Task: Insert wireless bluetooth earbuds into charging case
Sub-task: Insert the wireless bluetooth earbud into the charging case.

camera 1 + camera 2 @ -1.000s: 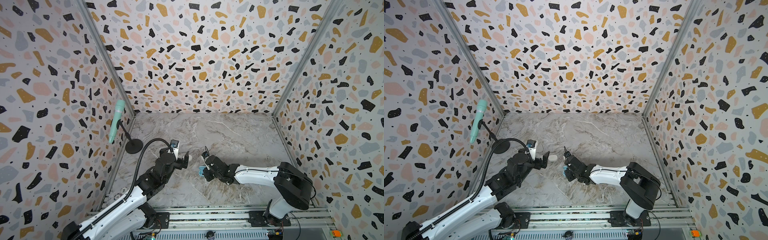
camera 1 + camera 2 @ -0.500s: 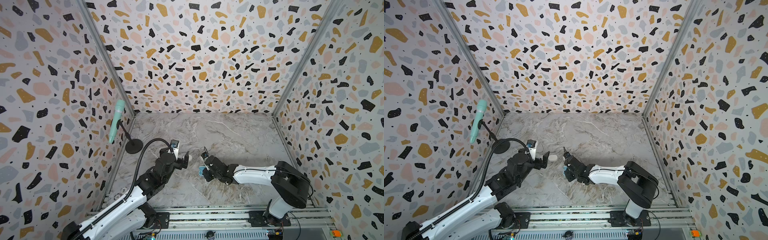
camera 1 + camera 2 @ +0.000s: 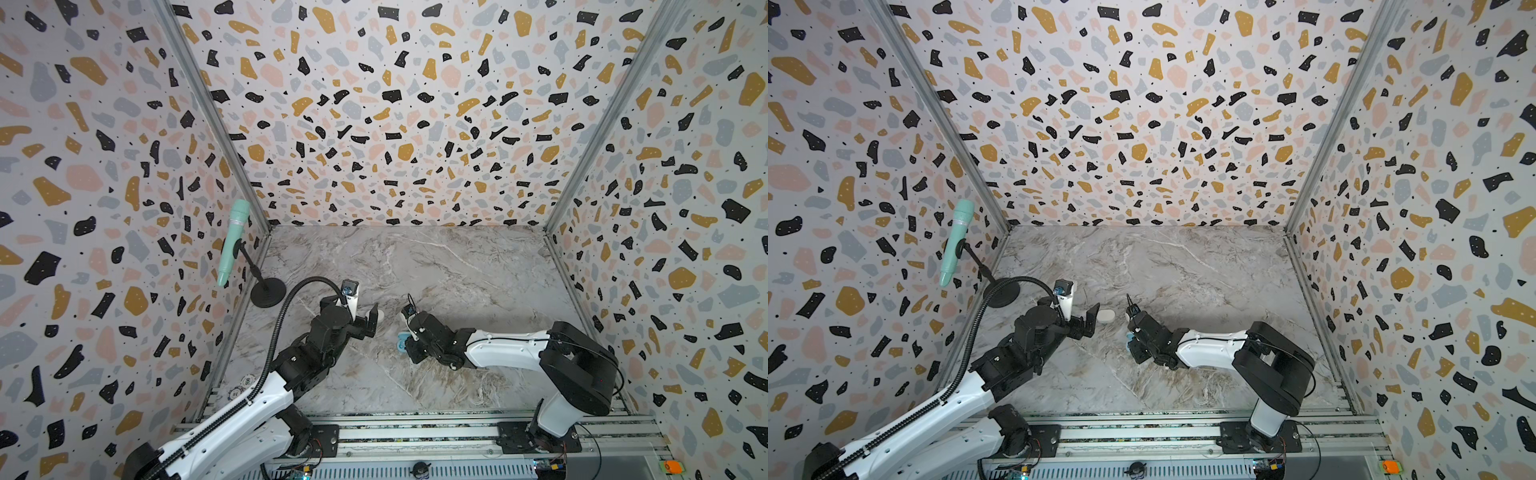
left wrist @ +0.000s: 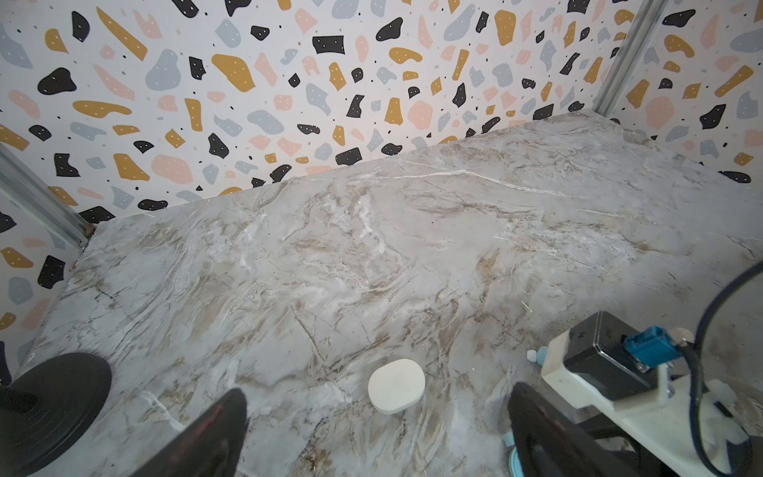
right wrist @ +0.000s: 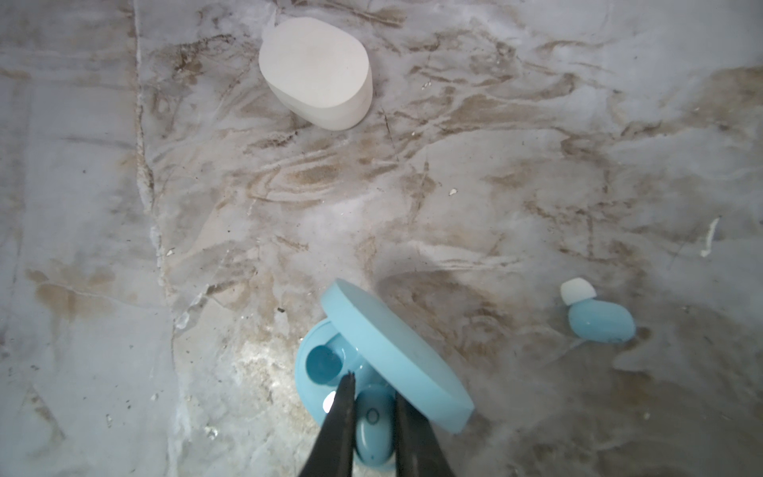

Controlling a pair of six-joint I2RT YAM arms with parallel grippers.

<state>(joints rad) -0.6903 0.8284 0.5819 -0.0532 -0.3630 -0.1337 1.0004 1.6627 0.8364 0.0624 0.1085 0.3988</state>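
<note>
A light blue charging case stands with its lid up, showing in both top views. My right gripper is shut on a light blue earbud that sits in the case beside an empty socket. A second light blue earbud with a white tip lies loose on the table. A white case lies closed just ahead of my left gripper, which is open and holds nothing.
A mint green microphone on a black stand with a round base is at the left wall. Patterned walls close in the marble table on three sides. The right arm's wrist camera is close to my left gripper.
The right arm's elbow has shifted slightly to the left. Both grippers stand as before.
</note>
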